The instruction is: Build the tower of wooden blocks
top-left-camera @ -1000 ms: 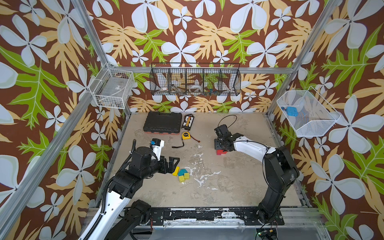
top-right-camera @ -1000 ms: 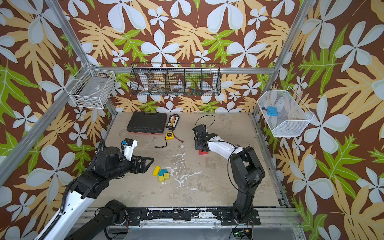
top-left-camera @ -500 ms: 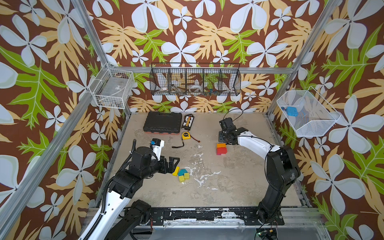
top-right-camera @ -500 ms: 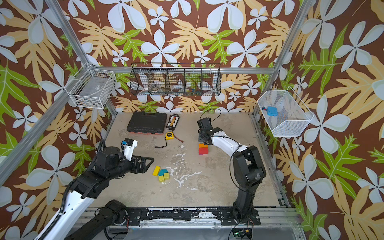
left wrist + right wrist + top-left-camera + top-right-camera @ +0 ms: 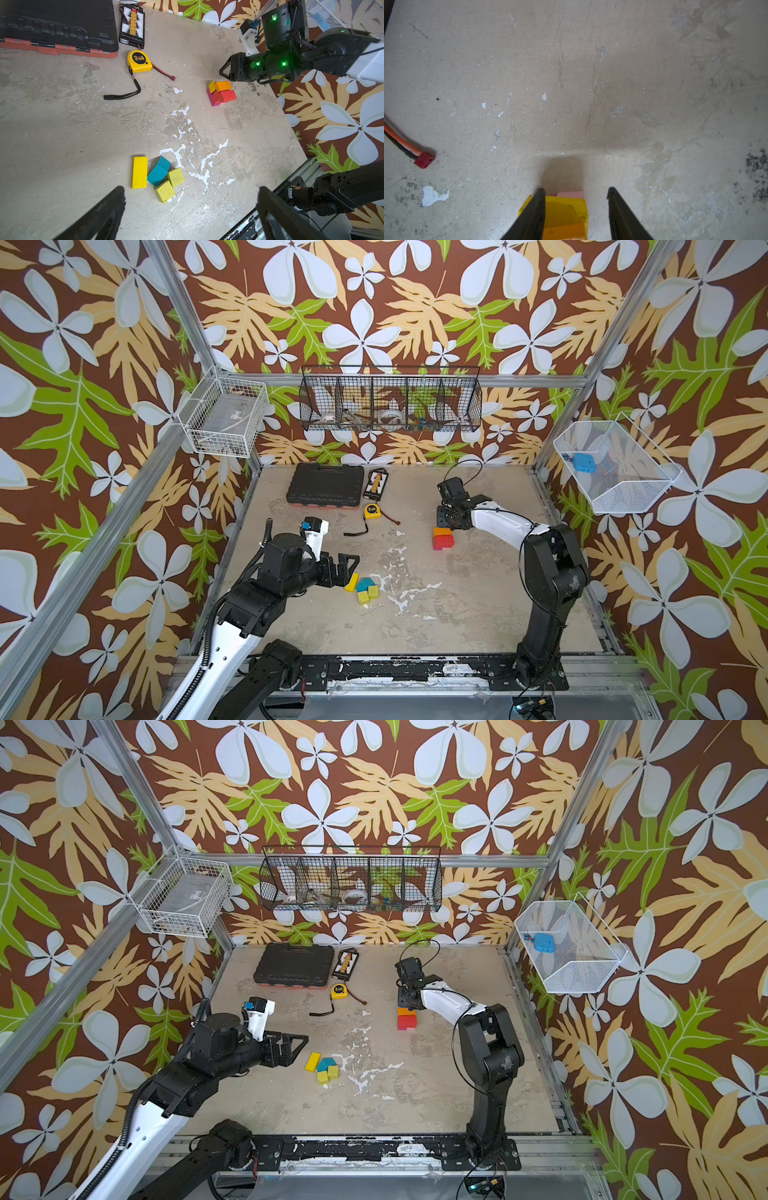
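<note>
Right gripper parted, empty, seemingly just above tower; careless sweep could topple it. Left gripper spread wide; may scatter touching loose blocks.

Between the fingers of the right gripper, the tower is cut off by the wrist picture's edge, and one side is covered by a finger. In both top views those fingertips cannot be told from the gripper's body. The left gripper fingers are cropped.
</note>
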Controlling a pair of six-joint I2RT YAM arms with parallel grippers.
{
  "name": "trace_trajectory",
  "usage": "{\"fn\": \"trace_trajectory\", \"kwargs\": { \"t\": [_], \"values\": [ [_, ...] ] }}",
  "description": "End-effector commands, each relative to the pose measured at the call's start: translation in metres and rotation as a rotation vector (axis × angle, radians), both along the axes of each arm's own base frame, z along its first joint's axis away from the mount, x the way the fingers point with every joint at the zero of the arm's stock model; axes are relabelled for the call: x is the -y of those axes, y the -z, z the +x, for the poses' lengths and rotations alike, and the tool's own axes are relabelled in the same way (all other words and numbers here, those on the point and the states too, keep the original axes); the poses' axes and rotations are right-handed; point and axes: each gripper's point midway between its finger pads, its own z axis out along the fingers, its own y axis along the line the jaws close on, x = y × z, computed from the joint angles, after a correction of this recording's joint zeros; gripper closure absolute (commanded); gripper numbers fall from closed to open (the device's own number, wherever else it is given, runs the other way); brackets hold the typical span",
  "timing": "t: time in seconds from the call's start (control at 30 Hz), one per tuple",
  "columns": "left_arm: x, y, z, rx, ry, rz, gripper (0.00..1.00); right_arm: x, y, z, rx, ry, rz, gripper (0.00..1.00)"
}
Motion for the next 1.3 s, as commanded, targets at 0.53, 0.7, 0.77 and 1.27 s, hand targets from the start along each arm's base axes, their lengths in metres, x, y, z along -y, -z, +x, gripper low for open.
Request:
{"fn": "trace_trajectory", "kwargs": {
  "t": [0.53,0.7,0.77,1.27],
  "values": [
    [0.001,-0.004,0.001,0.021,0.003,-0.007,0.0,0.003,0.006,-0.01,-0.013,0.005,0.01,0.54],
    [0.001,-0.004,0.001,0.02,0.002,-0.008,0.0,0.004,0.006,-0.012,-0.013,0.008,0.011,0.54],
    [0.0,-0.004,0.001,0.021,0.001,-0.007,0.0,0.004,0.005,-0.013,-0.011,0.008,0.013,0.54],
    [0.001,-0.004,0.001,0.018,0.003,-0.006,0.0,0.012,-0.042,-0.023,0.081,0.035,0.044,0.53]
  ]
}}
